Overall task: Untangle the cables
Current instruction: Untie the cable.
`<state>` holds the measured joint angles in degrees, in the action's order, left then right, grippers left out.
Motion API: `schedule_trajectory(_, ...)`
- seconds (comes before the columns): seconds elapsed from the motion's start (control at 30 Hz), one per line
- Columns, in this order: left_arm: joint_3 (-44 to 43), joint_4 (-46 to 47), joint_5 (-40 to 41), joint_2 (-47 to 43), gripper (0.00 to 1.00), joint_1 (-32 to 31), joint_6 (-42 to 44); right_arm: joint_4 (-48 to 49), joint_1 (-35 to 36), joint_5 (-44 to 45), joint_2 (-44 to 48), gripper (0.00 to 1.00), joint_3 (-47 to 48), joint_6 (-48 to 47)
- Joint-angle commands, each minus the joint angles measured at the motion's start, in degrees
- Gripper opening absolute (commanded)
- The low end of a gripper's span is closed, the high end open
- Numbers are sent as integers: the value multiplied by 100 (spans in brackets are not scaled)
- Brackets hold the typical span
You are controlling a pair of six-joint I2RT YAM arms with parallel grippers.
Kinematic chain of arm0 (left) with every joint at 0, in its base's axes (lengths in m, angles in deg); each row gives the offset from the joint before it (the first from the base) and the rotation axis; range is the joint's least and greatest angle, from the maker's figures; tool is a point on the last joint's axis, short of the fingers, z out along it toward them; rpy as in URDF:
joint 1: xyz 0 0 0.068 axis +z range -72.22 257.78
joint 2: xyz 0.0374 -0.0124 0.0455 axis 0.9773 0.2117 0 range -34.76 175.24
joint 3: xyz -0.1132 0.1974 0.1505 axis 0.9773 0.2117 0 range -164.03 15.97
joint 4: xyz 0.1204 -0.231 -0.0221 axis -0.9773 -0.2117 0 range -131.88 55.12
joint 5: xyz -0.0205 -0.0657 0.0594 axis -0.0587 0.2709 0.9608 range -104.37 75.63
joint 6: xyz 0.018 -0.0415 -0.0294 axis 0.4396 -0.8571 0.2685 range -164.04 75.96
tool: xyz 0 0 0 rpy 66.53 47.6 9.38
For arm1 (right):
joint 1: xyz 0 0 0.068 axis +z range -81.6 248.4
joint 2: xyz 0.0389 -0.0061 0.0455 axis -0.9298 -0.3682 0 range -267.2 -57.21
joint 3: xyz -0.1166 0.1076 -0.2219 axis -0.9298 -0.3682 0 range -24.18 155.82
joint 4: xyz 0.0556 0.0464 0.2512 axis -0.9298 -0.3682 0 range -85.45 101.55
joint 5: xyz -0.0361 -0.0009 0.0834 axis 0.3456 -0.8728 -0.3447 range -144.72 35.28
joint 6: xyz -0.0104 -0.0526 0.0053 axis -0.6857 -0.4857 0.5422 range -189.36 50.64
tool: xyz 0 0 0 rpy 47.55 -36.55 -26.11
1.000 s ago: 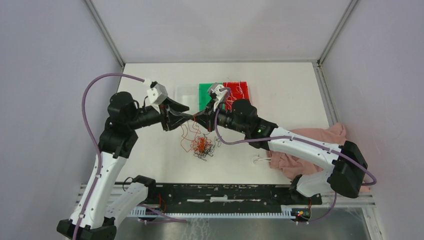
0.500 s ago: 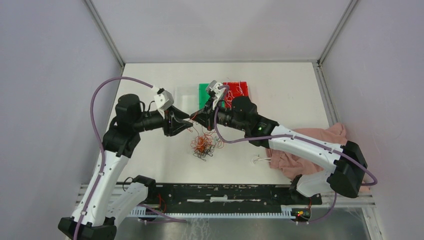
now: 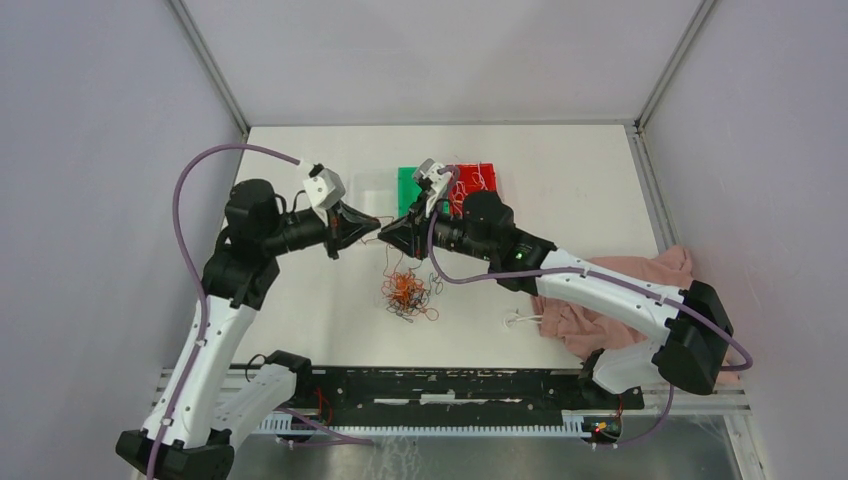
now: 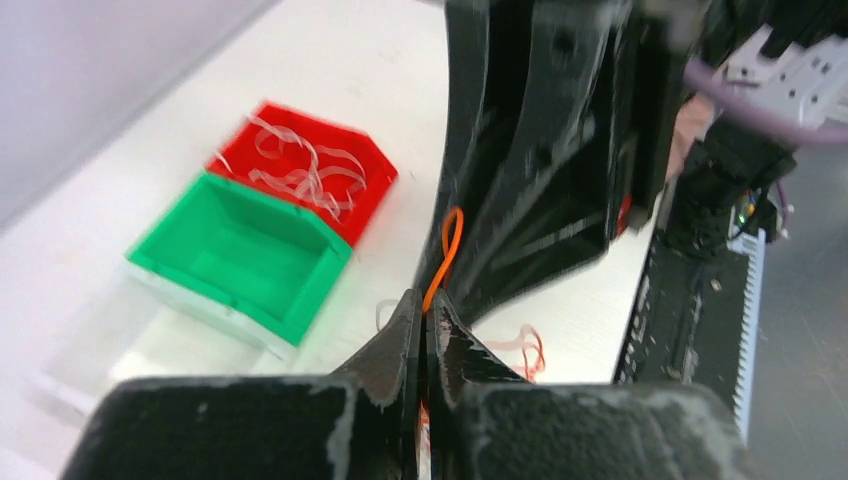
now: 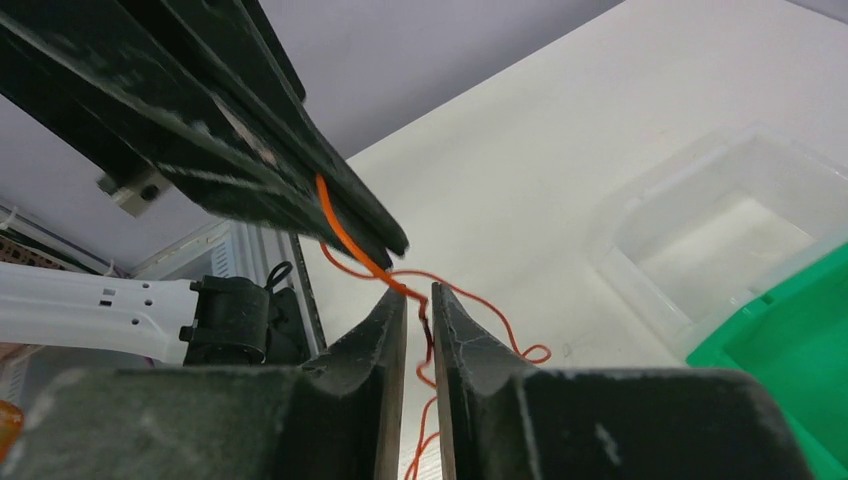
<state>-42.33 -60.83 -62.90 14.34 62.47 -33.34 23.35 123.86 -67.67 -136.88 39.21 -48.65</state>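
Leaving the tangle of orange and black cables (image 3: 405, 293) on the tabletop (image 3: 330, 320), well short of the green bin (image 3: 408, 182). Holding one orange strand (image 4: 447, 245) up off the tangle, nearer the green bin. Clenching that strand in the left gripper (image 4: 425, 300), jaws pressed together. Meeting it tip to tip with the right gripper (image 5: 418, 295), jaws parted a sliver, strand running loose through the gap. Touching the green bin's right side: red bin (image 3: 480, 180) holding white cables (image 4: 300, 175).

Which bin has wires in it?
The red bin: white wires lie in it. The green bin and clear bin hold none.
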Motion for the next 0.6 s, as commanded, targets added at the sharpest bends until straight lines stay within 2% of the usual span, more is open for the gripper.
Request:
schedule_trajectory(0.0, -826, 1187, -6, 2, 3, -33, -475, 626, 46, 6, -22, 25, -185, 392)
schedule_trajectory(0.07, -1076, 1496, -18, 68, 3, -33, -752, 839, 38, -12, -99, 32, -245, 578)
schedule_trajectory(0.2, -1462, 2204, -9, 214, 3, -39, -1144, 1185, 49, -200, -419, 39, -198, 995)
schedule_trajectory(0.57, -2473, 2714, 126, 634, 3, -33, -1428, 1655, 88, -44, -1029, 40, -366, 1457)
